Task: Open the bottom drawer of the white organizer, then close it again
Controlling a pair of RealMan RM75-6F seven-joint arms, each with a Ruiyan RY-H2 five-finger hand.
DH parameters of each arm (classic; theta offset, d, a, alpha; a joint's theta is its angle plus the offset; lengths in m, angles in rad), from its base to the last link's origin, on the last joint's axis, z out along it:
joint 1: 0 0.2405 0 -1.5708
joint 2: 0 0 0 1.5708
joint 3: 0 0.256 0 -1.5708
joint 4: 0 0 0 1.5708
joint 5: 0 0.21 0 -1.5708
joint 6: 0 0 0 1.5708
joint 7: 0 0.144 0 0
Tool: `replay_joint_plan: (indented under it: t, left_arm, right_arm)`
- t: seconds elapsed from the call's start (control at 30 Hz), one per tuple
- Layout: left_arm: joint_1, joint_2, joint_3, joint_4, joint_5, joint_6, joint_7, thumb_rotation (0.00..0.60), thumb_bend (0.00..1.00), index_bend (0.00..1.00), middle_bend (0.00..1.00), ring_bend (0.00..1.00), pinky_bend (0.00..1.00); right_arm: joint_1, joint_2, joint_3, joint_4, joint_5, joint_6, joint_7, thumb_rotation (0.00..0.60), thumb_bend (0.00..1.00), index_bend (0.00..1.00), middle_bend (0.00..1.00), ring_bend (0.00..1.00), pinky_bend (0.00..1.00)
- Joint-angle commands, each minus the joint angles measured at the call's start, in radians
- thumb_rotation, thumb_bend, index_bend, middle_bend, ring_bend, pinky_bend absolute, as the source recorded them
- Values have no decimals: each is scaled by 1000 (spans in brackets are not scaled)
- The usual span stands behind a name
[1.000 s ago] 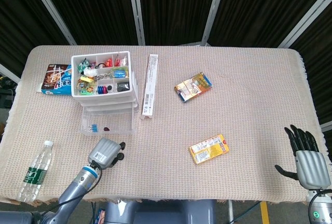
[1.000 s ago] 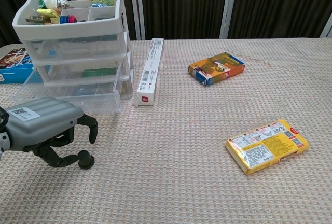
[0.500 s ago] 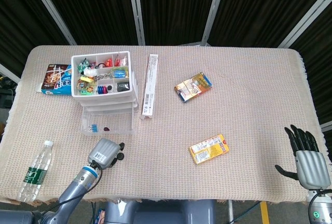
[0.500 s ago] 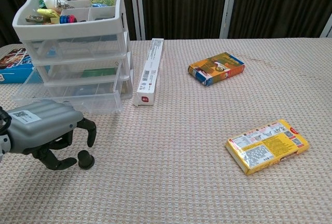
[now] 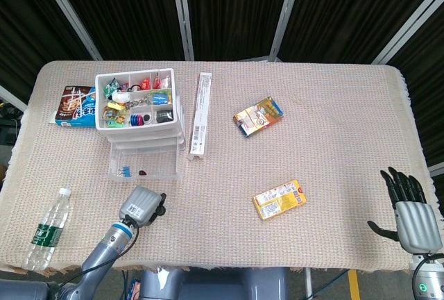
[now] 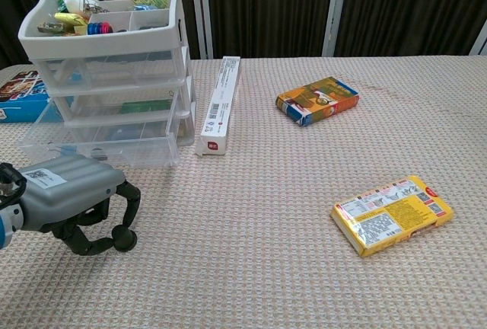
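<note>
The white organizer point(image 5: 136, 103) point(image 6: 106, 47) stands at the table's far left, its open top tray full of small items. Its clear bottom drawer point(image 5: 143, 162) point(image 6: 103, 145) is pulled out toward me, with a few small items inside. My left hand point(image 5: 142, 206) point(image 6: 76, 203) rests on the cloth just in front of the drawer, apart from it, fingers curled in and holding a small black round object. At the near right edge, far from the organizer, my right hand point(image 5: 409, 210) is held with its fingers spread and empty.
A water bottle point(image 5: 47, 229) lies left of my left hand. A long white box point(image 5: 200, 114) point(image 6: 219, 104) lies right of the organizer. A blue packet point(image 5: 75, 105) sits on its left. An orange packet point(image 5: 258, 116) point(image 6: 317, 100) and a yellow packet point(image 5: 279, 198) point(image 6: 391, 214) lie mid-table.
My left hand has lowered a little in front of the drawer, and its fingers have curled tighter. The drawer stays pulled out. The right hand has not moved.
</note>
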Motion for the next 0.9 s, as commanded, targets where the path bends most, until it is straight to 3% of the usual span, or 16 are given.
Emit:
replay_joint_plan:
  t: [0.03,0.5,0.73,0.9]
  left_arm:
    - [-1,-3,1,1,-2,1,0,600,438,531,1000,925,797]
    - [-3,60,-22,-105,104,54,-46,600,450,541,1000,925,796]
    - [-17,125,-82,-188,154,95,-68,600,457,546,1000,925,796]
    - [-25,153,-140,-210,114,104,-107,600,456,548,1000,925,796]
  right_arm:
    - [0,0,1,-1,0,0,1,600,0,42,0,0,0]
    - [-1,0,0,0,-2,2,1,600,1,42,0,0,0]
    - [0,-1,0,-1,-1,1,1,600,1,42,0,0,0]
    - [-1,0,-1,1,-1,1,-2,600,2,42,0,0,0]
